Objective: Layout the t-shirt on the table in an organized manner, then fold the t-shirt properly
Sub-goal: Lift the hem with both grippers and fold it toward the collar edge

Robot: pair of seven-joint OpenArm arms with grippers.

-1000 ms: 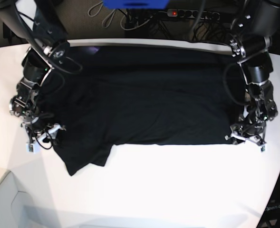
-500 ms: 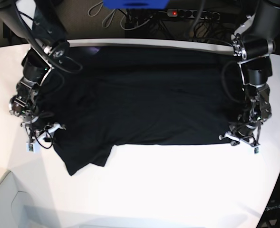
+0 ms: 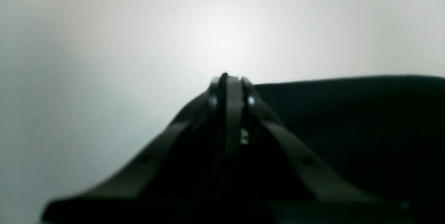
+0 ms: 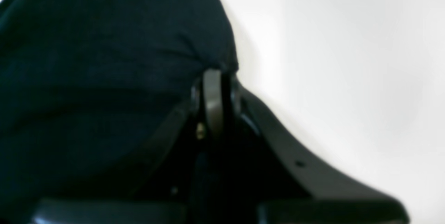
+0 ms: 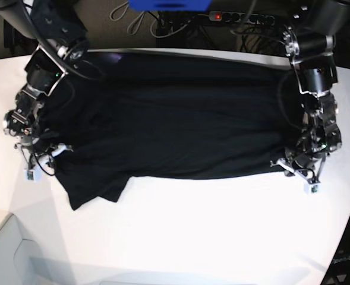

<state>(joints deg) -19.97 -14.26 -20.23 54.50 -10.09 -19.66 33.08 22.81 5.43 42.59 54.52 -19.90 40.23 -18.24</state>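
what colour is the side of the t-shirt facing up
Plain black; no print shows on the t-shirt. Clearest in the base view.

Bright overhead light, soft wrist views.
We see glare washing the worktop (image 5: 222, 225); both wrist pictures are blurred, and the t-shirt (image 5: 175, 119) shows featureless black.

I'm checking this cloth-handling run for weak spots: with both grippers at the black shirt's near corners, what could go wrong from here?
The right gripper pinches only the very edge of the black cloth t-shirt, so that corner may slip free. The left gripper looks shut, but its hold on cloth is unclear; uneven pulling could skew the shirt. The sleeve lies bunched on the white table and may stay creased.
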